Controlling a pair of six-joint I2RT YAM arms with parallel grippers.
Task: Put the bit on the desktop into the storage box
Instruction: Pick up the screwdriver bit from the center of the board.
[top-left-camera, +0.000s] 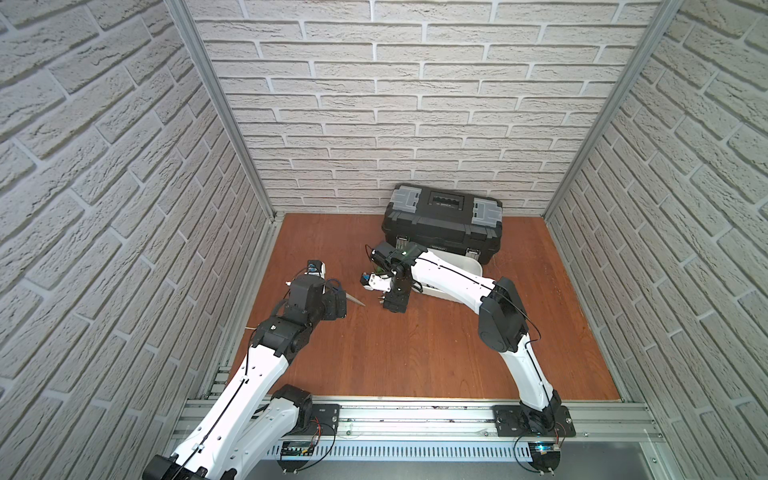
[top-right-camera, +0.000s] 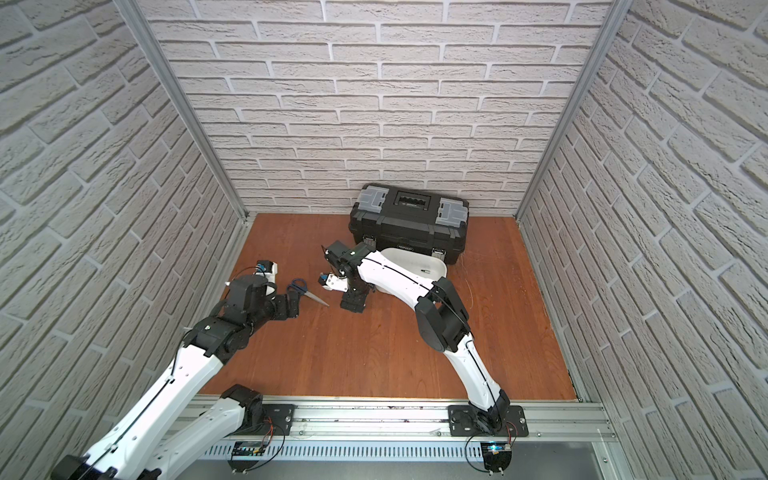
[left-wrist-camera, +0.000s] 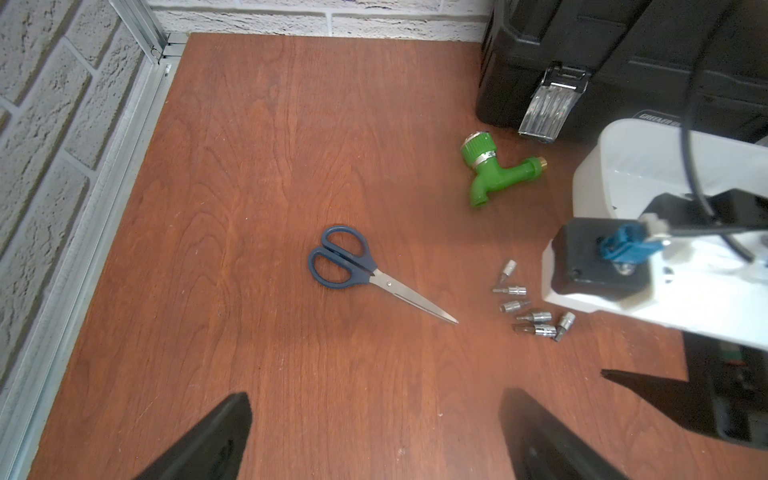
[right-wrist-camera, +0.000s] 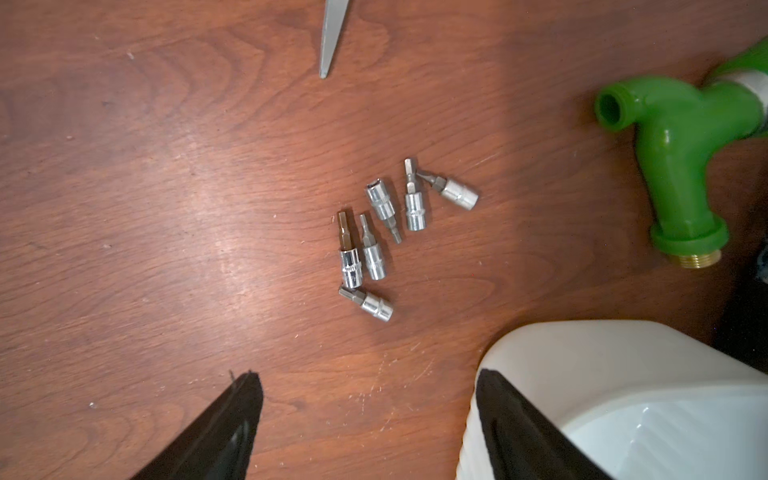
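Right wrist view: bits lie just ahead of the right gripper, jaws spread, empty; most lie across its closing line. Left gripper, spread too, is farther.

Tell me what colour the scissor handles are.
Dark blue; the scissors show best in the left wrist view.

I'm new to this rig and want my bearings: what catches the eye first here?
The bright green tap stands out most, lying on the desktop near the black toolbox. A cluster of six shiny bits sits on the wood beside the white storage box, just ahead of the open right tool. Blue-handled scissors lie apart, tip pointing toward the bits.
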